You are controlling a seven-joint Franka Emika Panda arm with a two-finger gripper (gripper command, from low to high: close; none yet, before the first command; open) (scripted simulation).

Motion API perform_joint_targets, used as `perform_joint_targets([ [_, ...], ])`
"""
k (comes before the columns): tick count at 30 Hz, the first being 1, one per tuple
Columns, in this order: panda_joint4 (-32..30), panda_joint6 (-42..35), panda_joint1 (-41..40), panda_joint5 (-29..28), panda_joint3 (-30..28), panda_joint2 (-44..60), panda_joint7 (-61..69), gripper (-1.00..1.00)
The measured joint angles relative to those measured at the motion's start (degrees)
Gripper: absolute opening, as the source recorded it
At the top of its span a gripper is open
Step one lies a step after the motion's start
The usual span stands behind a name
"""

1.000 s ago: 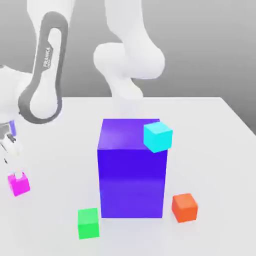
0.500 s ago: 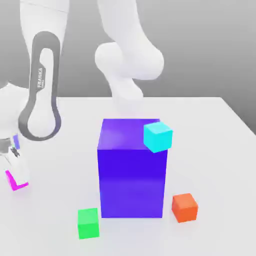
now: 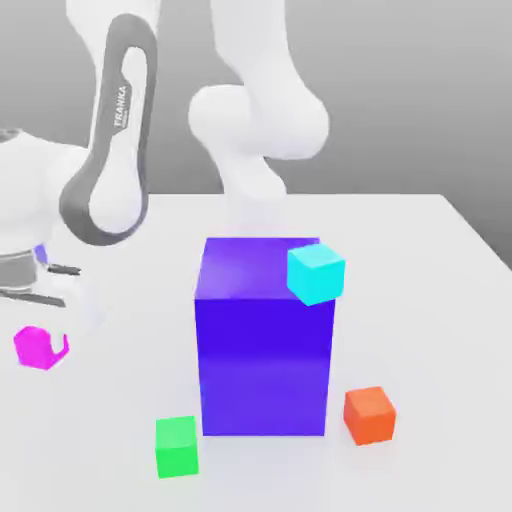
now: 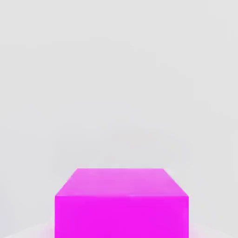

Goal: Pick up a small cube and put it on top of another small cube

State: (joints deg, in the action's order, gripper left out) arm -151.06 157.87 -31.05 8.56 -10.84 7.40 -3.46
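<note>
The tool (image 3: 45, 345) is closed on the small cube (image 3: 34, 347), a plain matte magenta block at the exterior view's left edge of the bench (image 3: 440, 290), lifted clear of its surface. The green cube (image 3: 176, 446) rests near the front edge, beside the tall glossy blue-purple block (image 3: 264, 350). Open bench lies between the two small cubes.

Big block (image 3: 264, 340) sits mid-frame, one cube (image 3: 316, 273) at its upper right corner. Bottom: another small cube (image 3: 177, 446) lower left, one more cube (image 3: 370, 415) lower right. The small cube (image 3: 36, 346) far left.
</note>
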Motion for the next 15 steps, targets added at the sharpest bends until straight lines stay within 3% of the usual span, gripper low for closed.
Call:
perform_joint_targets([
  [15, 0.1, -2.1, 1.2, -1.5, 7.8, -2.4, 37.4, -1.00],
])
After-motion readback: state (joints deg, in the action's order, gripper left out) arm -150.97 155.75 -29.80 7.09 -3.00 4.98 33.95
